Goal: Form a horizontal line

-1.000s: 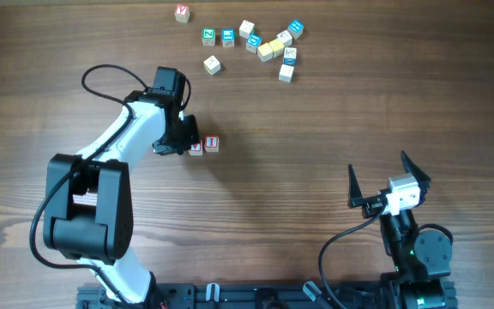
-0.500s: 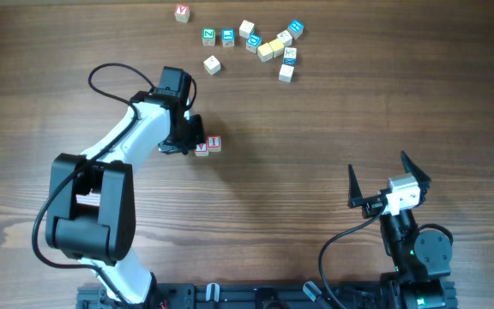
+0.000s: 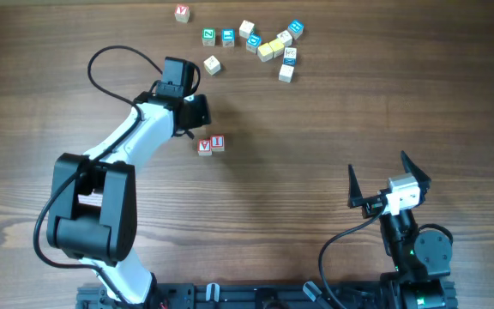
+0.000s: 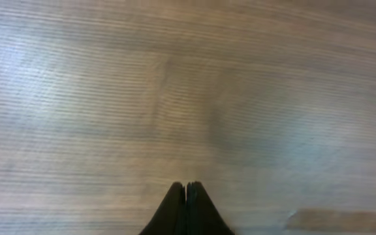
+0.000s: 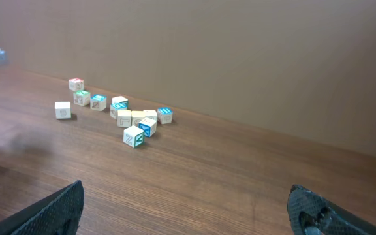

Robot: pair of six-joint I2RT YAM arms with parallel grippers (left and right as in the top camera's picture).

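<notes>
Two red-lettered cubes [image 3: 204, 147] [image 3: 218, 143] sit side by side in a short row, the line's start, left of the table's middle. My left gripper [image 3: 201, 117] hangs just beyond them, shut and empty, touching neither. In the left wrist view the shut fingertips [image 4: 186, 187] show over blurred bare wood. Further back lie a plain pale cube [image 3: 212, 64], a yellow cube [image 3: 267, 51] and a white dark-marked cube [image 3: 286, 73]. My right gripper [image 3: 388, 182] stands open near the front right, its fingers [image 5: 64, 203] wide apart over bare wood.
A loose cluster of cubes with blue and green letters [image 3: 256, 40] lies at the back, seen far off in the right wrist view [image 5: 139, 121]. A lone red-lettered cube [image 3: 182, 13] sits at the back left. The left arm's black cable [image 3: 114, 60] loops over the table.
The left gripper nudged the left red-lettered cube rightward against the other, shifting both slightly, then drew back toward the far side and off them. The right arm has not moved.
</notes>
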